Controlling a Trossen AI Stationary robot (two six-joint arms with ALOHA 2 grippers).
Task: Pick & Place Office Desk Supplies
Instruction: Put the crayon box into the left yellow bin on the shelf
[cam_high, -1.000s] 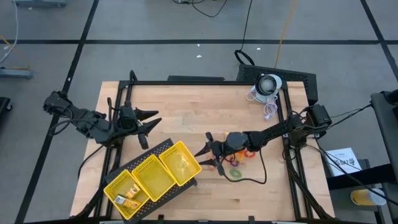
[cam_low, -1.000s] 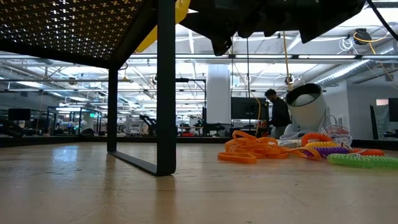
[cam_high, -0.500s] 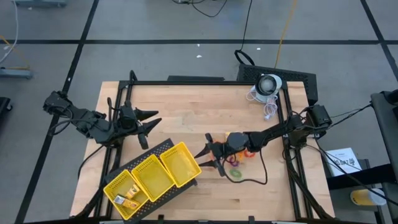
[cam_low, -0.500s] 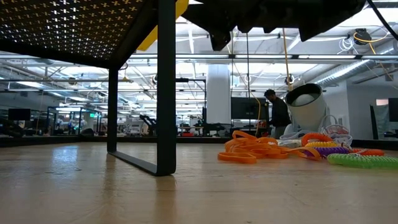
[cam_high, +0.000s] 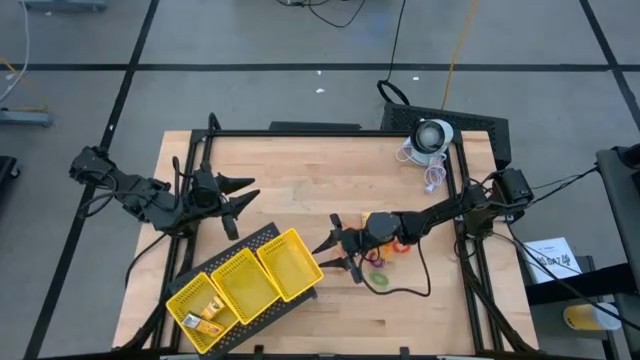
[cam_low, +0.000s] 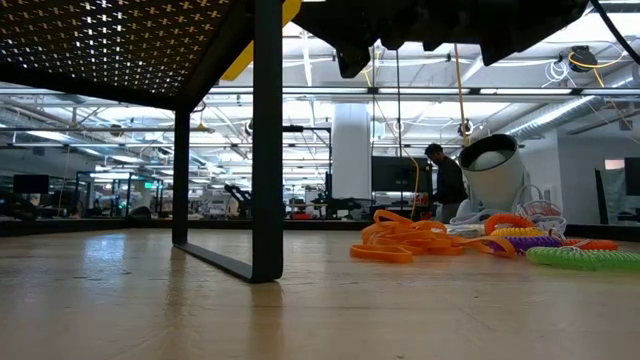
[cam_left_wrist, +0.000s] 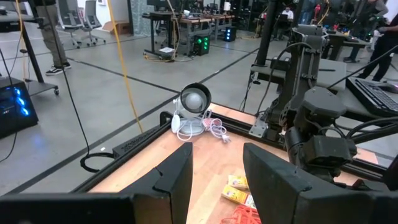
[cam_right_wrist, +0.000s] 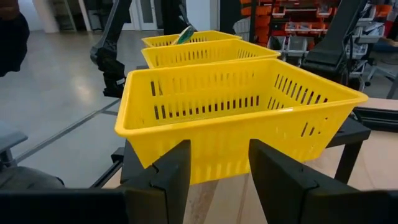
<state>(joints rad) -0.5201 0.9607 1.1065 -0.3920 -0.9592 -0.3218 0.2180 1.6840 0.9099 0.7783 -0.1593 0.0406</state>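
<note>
My right claw hangs above the middle of the table, fingers apart with nothing between them, just right of the yellow tray. Through my right wrist camera the tray's nearest compartment fills the space ahead, its slotted wall and rim facing me, and I cannot see its floor from here. The tray sits raised on a dark perforated stand whose leg comes down to the wood, leaving a clear strip of bare board beneath it. The loose supplies lie behind my right claw, toward the table's right side: a tangle of orange rubber bands, and beside it purple rings and a green coil, all flat on the wood. A few small yellow pieces already rest in the tray's far-left compartment. My left claw waits at the left edge of the table, fingers apart and empty, above open wood. A white round lamp sits at the far right corner, its cable looped beside it.
</note>
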